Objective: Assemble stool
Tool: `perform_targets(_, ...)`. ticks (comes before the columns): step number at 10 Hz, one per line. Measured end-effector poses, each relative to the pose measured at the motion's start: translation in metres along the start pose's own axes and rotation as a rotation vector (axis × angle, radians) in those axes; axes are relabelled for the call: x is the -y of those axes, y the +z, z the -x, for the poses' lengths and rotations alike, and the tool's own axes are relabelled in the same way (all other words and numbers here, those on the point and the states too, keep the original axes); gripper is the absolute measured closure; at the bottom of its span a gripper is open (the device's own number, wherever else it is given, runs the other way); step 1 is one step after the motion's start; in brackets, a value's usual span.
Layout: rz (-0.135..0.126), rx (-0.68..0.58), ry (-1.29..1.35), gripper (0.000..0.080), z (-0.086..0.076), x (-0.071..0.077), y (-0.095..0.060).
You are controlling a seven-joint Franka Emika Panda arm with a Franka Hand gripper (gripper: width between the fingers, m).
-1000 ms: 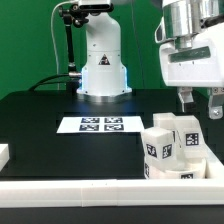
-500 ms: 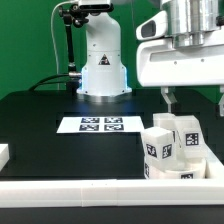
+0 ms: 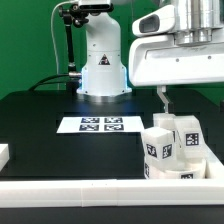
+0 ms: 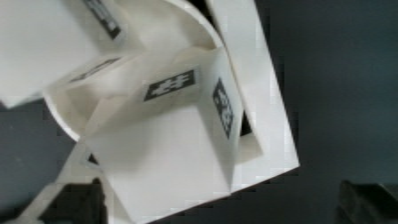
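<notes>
A black table [image 3: 60,150] fills the scene, edged by a white rail [image 3: 100,192] along its front. Behind it hangs a green backdrop [image 3: 30,40], with the white robot base [image 3: 102,62] at the table's far edge. A flat marker board [image 3: 100,124] lies near the middle. The white stool parts [image 3: 172,145], blocky legs with square tags, cluster at the front corner on the exterior view's right. The gripper [image 3: 190,95] hangs above them, jaws apart and apparently empty, one finger partly out of frame.
</notes>
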State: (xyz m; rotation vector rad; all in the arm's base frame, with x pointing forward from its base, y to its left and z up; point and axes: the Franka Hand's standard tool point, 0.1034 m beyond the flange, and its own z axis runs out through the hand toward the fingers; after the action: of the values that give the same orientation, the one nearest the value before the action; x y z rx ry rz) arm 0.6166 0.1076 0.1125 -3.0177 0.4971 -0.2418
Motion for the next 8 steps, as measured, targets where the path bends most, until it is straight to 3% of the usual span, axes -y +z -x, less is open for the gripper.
perform_targets(1,0.001,0.000,-0.065,0.0150,-0.0001,-0.0002,0.0000)
perform_targets(4,0.040,-0.003,-0.461,0.0150,0.0011,0.0012,0.0002)
perform_targets(8,0.053,0.007,-0.793,0.0150,0.0009,-0.0008,0.0012)
